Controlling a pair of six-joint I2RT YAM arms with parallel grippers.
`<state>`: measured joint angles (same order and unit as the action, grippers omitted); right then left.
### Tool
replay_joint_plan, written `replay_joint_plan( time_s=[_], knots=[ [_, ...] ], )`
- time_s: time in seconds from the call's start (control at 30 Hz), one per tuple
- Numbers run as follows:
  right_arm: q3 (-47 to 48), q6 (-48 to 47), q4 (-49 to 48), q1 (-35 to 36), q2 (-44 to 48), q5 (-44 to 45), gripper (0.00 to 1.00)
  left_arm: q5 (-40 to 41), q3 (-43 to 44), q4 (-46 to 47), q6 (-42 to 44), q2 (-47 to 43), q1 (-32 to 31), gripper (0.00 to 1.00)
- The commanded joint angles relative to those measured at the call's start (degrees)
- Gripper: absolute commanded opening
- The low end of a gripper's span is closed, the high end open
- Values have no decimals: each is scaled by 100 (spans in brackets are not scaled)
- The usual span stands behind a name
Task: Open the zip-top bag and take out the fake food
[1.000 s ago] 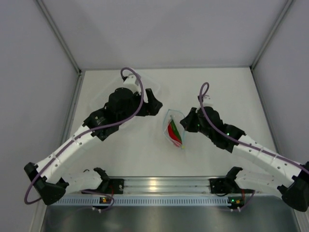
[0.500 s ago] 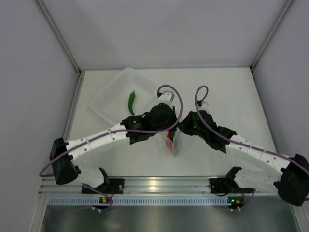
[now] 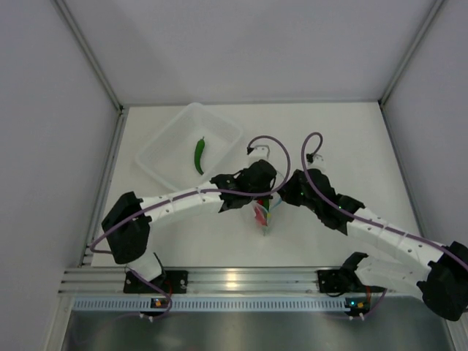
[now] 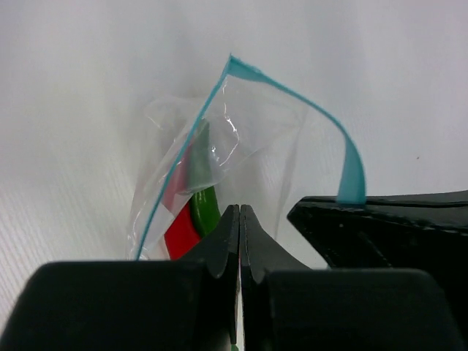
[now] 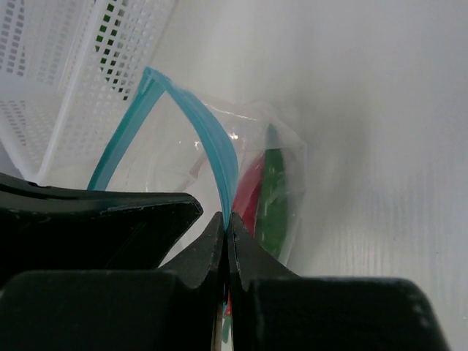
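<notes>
The zip-top bag stands at mid-table with its mouth pulled open. My right gripper is shut on the teal zip strip on one side. My left gripper is shut inside the mouth, between the two runs of strip. Only hairline slivers of red and green show in its seam, and I cannot tell whether anything is pinched. A red pepper and a green pepper of the fake food lie in the bag, just left of its fingers. Another green pepper lies in the tub.
The clear rectangular tub sits at the back left, and its perforated wall shows in the right wrist view. Both arms meet close together over the bag. The table's side walls rise left and right.
My left arm swung from over the tub to the bag and its gripper went from open to shut. The green pepper now shows in the tub. The bag stands narrower and more upright.
</notes>
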<state>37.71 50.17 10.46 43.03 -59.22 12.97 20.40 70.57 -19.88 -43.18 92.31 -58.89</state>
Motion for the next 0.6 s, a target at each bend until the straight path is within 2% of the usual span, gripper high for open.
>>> replay_joint_plan(
  time_s=[0.0, 0.3, 0.57],
  knots=[
    [-132, -349, -9, -250, 174, 109, 0, -115, 106, 187, 98, 260, -8, 1],
    [-72, -570, 290, -312, 34, 390, 0, -713, 537, -490, 591, 955, -26, 1],
    [139, -667, 703, -216, 25, 978, 0, -625, 757, -1281, 898, 920, -298, 7]
  ],
)
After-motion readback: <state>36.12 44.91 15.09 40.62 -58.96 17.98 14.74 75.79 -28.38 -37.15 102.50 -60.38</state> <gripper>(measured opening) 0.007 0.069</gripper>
